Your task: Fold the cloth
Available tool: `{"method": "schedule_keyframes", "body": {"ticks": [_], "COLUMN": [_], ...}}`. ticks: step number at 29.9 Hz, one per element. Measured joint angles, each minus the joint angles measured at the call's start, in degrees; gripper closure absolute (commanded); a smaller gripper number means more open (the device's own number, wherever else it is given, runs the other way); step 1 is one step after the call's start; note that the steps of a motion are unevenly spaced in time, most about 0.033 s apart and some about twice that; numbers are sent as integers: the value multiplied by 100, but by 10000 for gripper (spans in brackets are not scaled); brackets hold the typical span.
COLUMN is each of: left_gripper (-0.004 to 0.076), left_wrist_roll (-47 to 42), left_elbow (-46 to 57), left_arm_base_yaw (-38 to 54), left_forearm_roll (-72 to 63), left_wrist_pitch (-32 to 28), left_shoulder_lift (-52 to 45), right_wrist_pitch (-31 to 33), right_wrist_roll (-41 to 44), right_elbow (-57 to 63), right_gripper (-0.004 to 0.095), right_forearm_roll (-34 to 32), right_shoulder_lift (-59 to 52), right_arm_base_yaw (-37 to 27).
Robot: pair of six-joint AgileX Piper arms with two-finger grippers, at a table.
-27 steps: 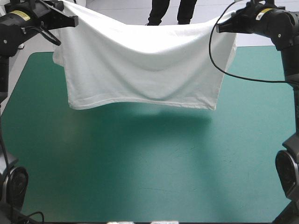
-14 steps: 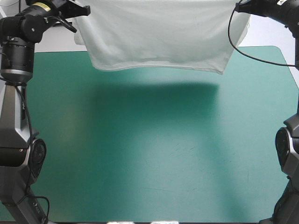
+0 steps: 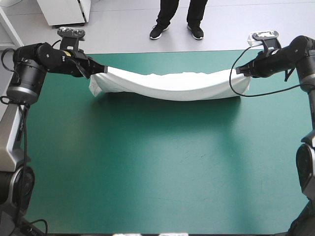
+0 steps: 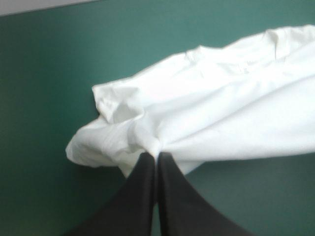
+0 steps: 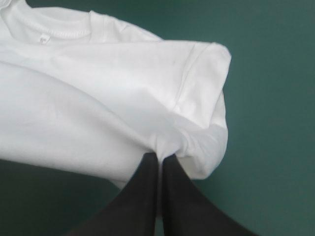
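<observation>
As the white short-sleeved fabric T-shirt [image 3: 167,86] sags in a long band near the far edge of the teal-green tabletop [image 3: 157,167], left hand [image 3: 102,69] & right hand [image 3: 240,72] each pinch one end, pressed together on the cloth; long axis runs hand to hand, approx parallel w/ that edge

White T-shirt [image 3: 170,86] stretches across the upper frame, a barrier there; bare teal-green table [image 3: 157,167] fills the middle and lower frame.
</observation>
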Motion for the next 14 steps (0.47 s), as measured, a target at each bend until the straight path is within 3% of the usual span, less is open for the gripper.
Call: {"method": "schedule_keyframes", "body": {"ticks": [14], "left_gripper": [733], "left_wrist_roll": [50], "left_elbow": [3396], "left_arm_base_yaw": [0], "left_forearm_roll": [24], "left_wrist_pitch": [235], "left_shoulder_lift": [-1851], "right_wrist_pitch": [-302], "right_wrist_roll": [-158], "right_elbow": [3871], "right_gripper": [925], "right_forearm_roll": [-368], "right_shoulder_lift": [-2006], "right_arm_base_yaw": [0]}}
